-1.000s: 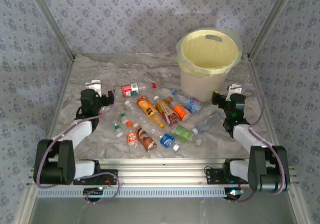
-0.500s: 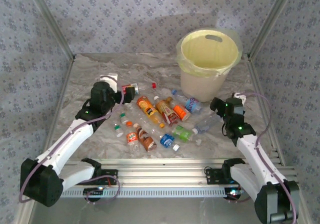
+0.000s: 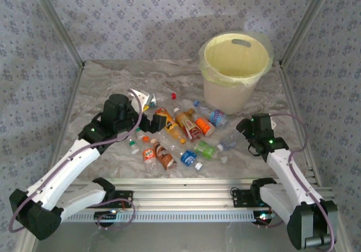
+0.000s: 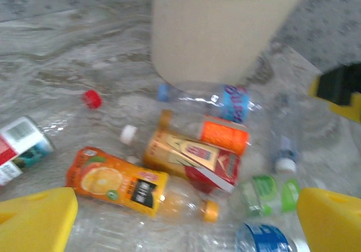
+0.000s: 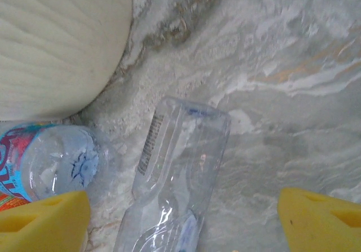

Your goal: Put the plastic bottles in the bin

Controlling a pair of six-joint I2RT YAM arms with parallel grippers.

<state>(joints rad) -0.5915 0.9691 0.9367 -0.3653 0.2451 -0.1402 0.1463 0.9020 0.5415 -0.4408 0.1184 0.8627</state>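
Observation:
Several plastic bottles lie scattered on the marble table in front of the cream bin. My left gripper hovers open over the left of the pile. In the left wrist view, an orange-juice bottle and a red-and-gold one lie ahead of its yellow fingertips. My right gripper is open low over a clear, unlabelled bottle, which lies between its fingertips. A blue-labelled bottle rests against the bin wall.
A red cap and a white cap sit on the necks of two bottles. A red-and-white labelled bottle sits at the pile's left. Patterned walls and metal posts close in the table on three sides.
The left arm has stretched forward and right, from the table's left to over the pile. The right arm has extended and dropped its gripper towards the clear bottle.

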